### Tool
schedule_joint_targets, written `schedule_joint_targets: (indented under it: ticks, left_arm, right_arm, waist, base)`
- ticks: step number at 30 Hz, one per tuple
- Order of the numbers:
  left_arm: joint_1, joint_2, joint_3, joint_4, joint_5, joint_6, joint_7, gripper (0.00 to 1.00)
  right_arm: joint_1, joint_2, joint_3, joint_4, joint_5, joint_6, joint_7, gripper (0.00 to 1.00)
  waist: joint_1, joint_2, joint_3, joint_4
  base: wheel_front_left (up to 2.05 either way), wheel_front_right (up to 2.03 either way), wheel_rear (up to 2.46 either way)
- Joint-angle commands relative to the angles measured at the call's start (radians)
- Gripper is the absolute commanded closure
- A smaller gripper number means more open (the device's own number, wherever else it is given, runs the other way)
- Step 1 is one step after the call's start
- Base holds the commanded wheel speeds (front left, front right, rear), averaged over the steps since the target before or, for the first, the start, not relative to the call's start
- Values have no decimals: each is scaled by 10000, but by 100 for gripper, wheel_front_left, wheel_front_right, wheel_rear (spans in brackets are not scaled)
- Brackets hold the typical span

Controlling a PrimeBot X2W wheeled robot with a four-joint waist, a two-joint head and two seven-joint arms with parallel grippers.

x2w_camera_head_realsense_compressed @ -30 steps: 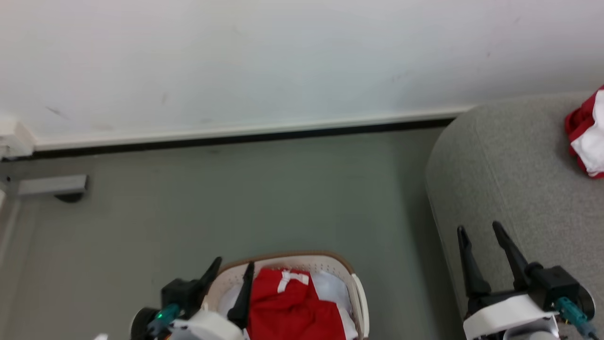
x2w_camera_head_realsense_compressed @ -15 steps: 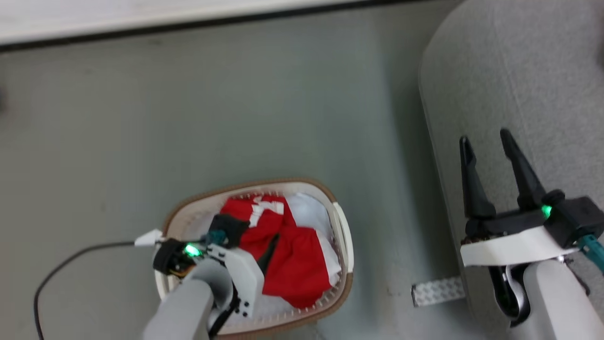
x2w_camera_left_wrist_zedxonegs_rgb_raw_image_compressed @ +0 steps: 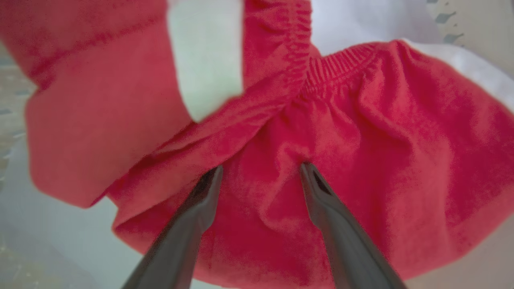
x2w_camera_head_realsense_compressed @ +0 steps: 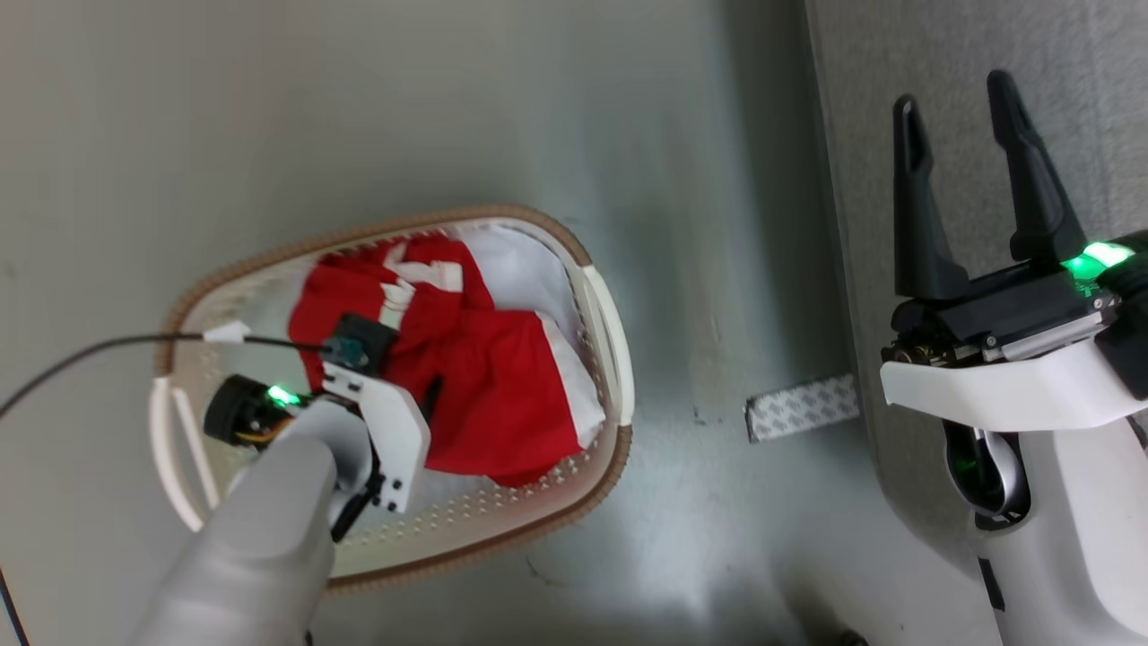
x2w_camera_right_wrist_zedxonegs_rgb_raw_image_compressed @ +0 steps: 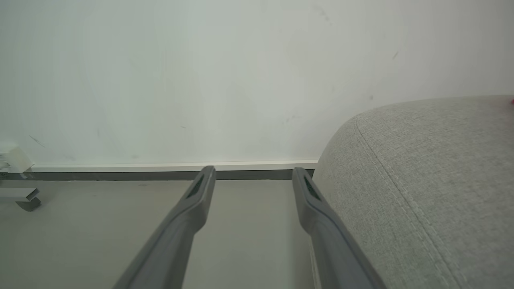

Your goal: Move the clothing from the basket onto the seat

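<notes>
View: the head camera has tipped down over the last second. The wall is out of frame and the whole basket (x2w_camera_head_realsense_compressed: 538, 531) now shows on the floor (x2w_camera_head_realsense_compressed: 359, 117). That is the camera's move, not the basket's.
Left gripper (x2w_camera_left_wrist_zedxonegs_rgb_raw_image_compressed: 261, 172): a second ago its fingers pointed forward past the basket's left rim. Now the wrist hangs over the basket's left half and the fingers point down into it.
Left fingers: spread wide, as they were, with nothing pinched. The tips seem to touch the cloth, with a ridge of red fabric between them.
Clothing (x2w_camera_head_realsense_compressed: 502, 395): a red heap with white panels, lying across the basket's middle and right side. The elastic waistband of one piece sits just beyond the left tips.
Right gripper (x2w_camera_head_realsense_compressed: 952, 92): lower than before, above the left edge of the seat (x2w_camera_head_realsense_compressed: 1112, 135), fingers wide apart and empty.
Seat: right of the basket, well apart from it. A second ago a red-and-white piece lay on it, a part now out of frame.
Meaning: the reach looks finished, so closing on the ridge is likely next.
Risk: the pieces overlap, so one pinch may lift both, or only a thin fold that slips.
Floor extras: a tape strip (x2w_camera_head_realsense_compressed: 801, 406) by the seat's base and a cable (x2w_camera_head_realsense_compressed: 90, 354) crossing the basket's left rim.
</notes>
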Motion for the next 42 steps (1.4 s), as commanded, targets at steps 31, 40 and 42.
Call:
schedule_joint_targets:
  ticks: [31,40,42]
  left_arm:
    - [-84,-547,-1912,1296,-1875,-18,-1880,100]
    - [1338,-604,-2195,476,-3241,-18,-2689,100]
    - [1584,-593,-2188,231,-3437,-18,-2786,100]
  right_arm:
    - [905,-4,-479,183,-178,-22,3,0]
    - [2231,-5,-855,1252,-294,-22,3,0]
    - [2575,-4,-939,1439,-316,-22,3,0]
  waist:
    - [-3,0,-1182,537]
    - [-3,0,-4071,1145]
    - [-3,0,-4647,1271]
  base:
    - [3,3,3]
    - [0,0,0]
    - [0,0,0]
